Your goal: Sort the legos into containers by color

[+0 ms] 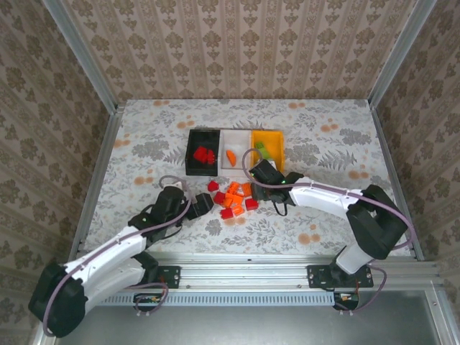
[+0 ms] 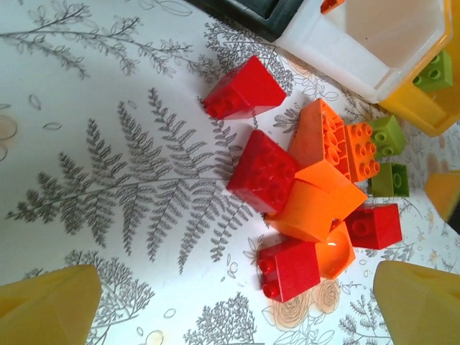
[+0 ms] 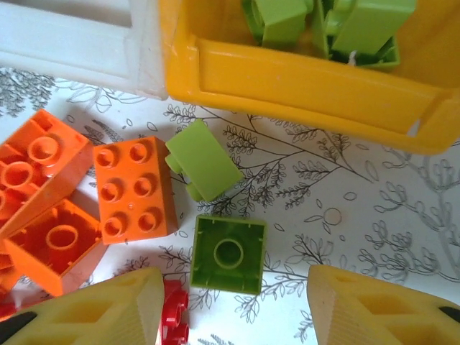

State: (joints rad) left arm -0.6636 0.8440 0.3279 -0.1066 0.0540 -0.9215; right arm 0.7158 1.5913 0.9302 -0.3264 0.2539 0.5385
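The containers stand in a row at mid-table: black (image 1: 203,152) holding red legos, white (image 1: 235,151) holding one orange piece, orange-yellow (image 1: 269,147) holding green legos (image 3: 323,29). In front of them lies a loose pile of red and orange legos (image 1: 233,200). My left gripper (image 2: 237,309) is open just left of the pile, and a red brick (image 2: 290,268) lies ahead of its gap. My right gripper (image 3: 237,309) is open low over the pile's right edge. An upside-down green brick (image 3: 228,253) rests on the table between its fingers, untouched. A second green brick (image 3: 203,159) lies beyond it.
Patterned walls and metal rails (image 1: 97,180) bound the floral table on three sides. Bare cloth (image 1: 338,154) lies right of the bins and also left of the pile. Both arms reach toward the pile from the near edge.
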